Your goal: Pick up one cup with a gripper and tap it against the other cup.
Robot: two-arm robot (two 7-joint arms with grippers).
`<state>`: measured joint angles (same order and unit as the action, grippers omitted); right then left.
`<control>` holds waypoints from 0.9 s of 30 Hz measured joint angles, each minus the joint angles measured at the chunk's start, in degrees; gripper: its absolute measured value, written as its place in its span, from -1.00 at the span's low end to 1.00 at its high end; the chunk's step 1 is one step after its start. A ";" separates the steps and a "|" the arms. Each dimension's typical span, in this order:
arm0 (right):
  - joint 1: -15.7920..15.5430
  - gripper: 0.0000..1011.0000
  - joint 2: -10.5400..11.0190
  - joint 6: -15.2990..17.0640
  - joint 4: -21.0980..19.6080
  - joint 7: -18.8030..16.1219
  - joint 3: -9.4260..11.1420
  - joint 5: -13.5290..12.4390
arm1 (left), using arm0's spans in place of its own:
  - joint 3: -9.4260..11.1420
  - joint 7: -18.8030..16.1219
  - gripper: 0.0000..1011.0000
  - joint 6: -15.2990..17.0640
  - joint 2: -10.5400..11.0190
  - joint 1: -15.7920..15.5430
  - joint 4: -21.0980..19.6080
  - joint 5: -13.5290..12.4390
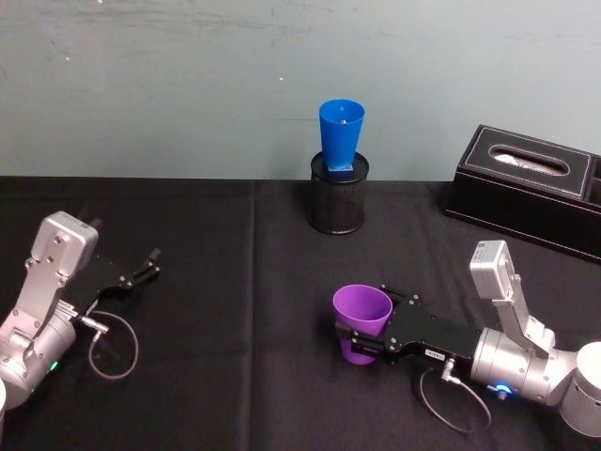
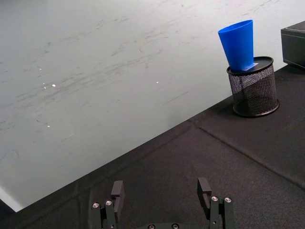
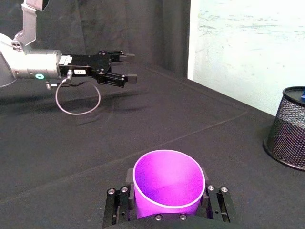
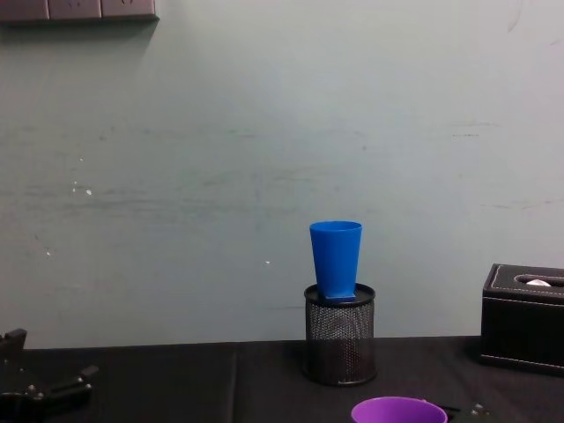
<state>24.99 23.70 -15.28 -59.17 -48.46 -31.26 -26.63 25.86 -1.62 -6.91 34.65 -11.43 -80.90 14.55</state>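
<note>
The purple cup [image 1: 362, 310] stands upright on the black cloth at the front right, its rim also in the chest view [image 4: 398, 411]. My right gripper [image 1: 353, 340] is shut on the purple cup [image 3: 167, 183], one finger [image 3: 119, 202] pressed on each side. The blue cup [image 1: 340, 132] sits upright in the top of a black mesh cylinder [image 1: 337, 202] at the back centre, well beyond the purple one. My left gripper [image 1: 146, 263] hovers open over the left of the table, with nothing between its fingers [image 2: 116, 191].
A black tissue box [image 1: 531, 183] lies at the back right, to the right of the mesh cylinder [image 4: 339, 339]. A pale wall rises just behind the table's far edge. Black cloth [image 1: 235, 329] covers the table between the two arms.
</note>
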 joint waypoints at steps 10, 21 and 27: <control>-0.06 0.47 0.04 0.01 -0.10 0.00 0.06 -0.02 | 0.00 0.00 1.00 0.00 0.00 0.00 0.00 0.00; -0.53 0.47 1.90 4.42 -5.71 1.47 2.37 -2.62 | 0.00 0.00 1.00 0.00 0.00 0.00 0.00 0.00; 0.01 0.47 3.46 7.17 -9.36 2.51 2.78 -3.07 | 0.00 0.00 1.00 0.00 0.00 0.00 0.00 0.00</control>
<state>25.00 27.16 -8.12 -68.52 -45.95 -28.48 -29.70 25.86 -1.62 -6.90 34.65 -11.43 -80.90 14.55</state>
